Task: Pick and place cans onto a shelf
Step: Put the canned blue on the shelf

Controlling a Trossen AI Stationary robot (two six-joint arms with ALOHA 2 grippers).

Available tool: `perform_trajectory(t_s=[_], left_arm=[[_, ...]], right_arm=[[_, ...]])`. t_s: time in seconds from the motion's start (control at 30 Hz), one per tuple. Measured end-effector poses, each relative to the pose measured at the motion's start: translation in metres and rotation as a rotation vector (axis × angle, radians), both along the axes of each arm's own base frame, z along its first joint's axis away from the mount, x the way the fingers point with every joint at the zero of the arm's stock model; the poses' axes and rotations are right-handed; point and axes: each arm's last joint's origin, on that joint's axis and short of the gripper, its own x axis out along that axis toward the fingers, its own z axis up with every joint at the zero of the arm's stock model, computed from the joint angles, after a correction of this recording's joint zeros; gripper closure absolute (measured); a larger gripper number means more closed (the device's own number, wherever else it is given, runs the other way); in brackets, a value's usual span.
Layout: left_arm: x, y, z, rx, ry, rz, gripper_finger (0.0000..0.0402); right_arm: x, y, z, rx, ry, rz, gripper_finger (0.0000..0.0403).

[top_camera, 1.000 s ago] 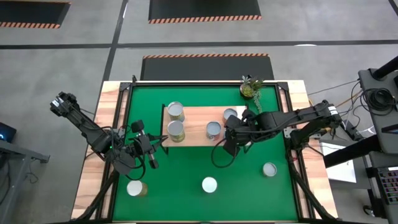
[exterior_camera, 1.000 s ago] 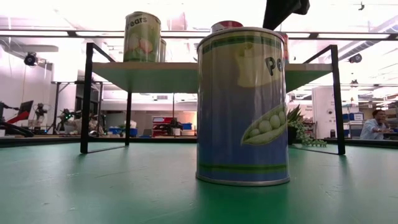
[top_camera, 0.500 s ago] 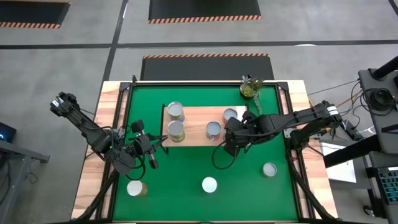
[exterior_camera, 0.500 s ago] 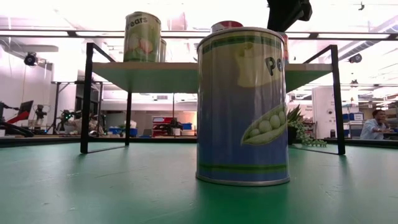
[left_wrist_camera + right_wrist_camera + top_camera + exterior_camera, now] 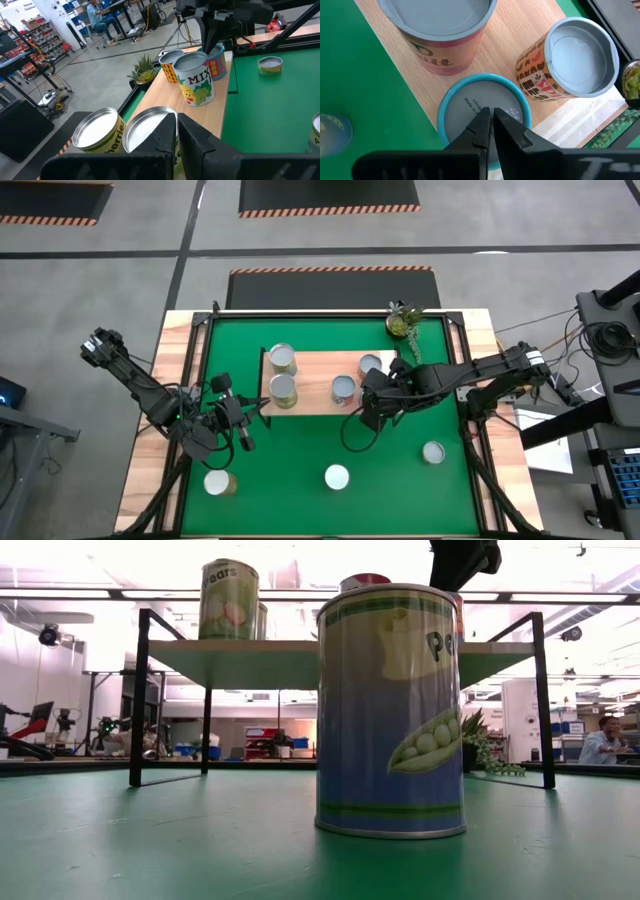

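The green mat [image 5: 300, 450] covers most of the table, and the shelf [image 5: 318, 385] sits toward its far side with the cans on top: two at the left end [image 5: 283, 360] [image 5: 283, 390], one mid-shelf [image 5: 343, 389] and one further right [image 5: 371, 365]. Three more stand on the mat near the front [image 5: 216, 482] [image 5: 337, 477] [image 5: 433, 452].

The right gripper [image 5: 490, 117] hangs directly over a blue-rimmed can [image 5: 465, 107] at the shelf's near edge, fingers clenched together with nothing between them; whether the tips touch the lid, can't tell.

The left gripper [image 5: 243, 435] is off the shelf's left end, also pinched closed and empty, close beside the nearer can there.
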Motion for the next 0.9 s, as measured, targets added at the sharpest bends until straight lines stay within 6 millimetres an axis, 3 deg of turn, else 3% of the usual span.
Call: perform_trajectory(t_s=[0.9], left_arm=[[0.0002,-0.0003,0.0005,-0.005,-0.006,0.0,0.0402]], right_arm=[[0.0009,-0.0004,0.0049,-0.014,-0.021,-0.007,0.039]])
